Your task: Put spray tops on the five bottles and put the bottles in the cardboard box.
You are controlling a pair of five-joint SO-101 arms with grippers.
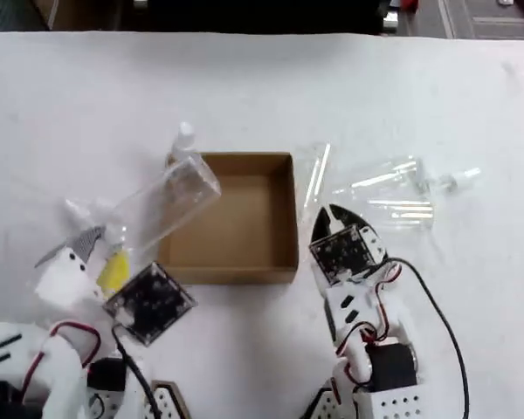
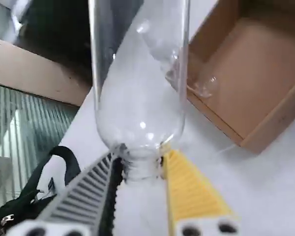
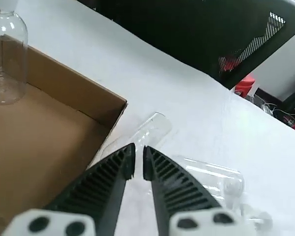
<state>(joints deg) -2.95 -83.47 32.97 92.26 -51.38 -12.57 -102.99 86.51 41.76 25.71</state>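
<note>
Left gripper (image 2: 140, 164): we see the grey jaw and the yellow jaw clamped on the neck of a clear plastic bottle (image 2: 137, 88). In the high view this held bottle lies tilted, neck at the gripper and base out over the left wall of the open brown cardboard box (image 1: 244, 223), near its far left corner.

Right gripper (image 3: 137, 162): black ribbed jaws nearly together, only a thin slit, nothing between them. It hangs just beside the box's right wall, toward the near end, tips aimed away from the arm.

At the box's far left corner stands a second clear bottle with a white spray top (image 1: 185, 144). We cannot tell whether it is inside the box or just outside. The box floor in sight is bare.

Right of the box, on the white table (image 1: 262, 87), lies a clear capless bottle (image 3: 150, 129) just beside the wall, ahead of the right gripper's tips. Farther right lie two more clear bottles (image 1: 393, 196) side by side, one with a small white sprayer (image 1: 458, 181) at its outer end.
</note>
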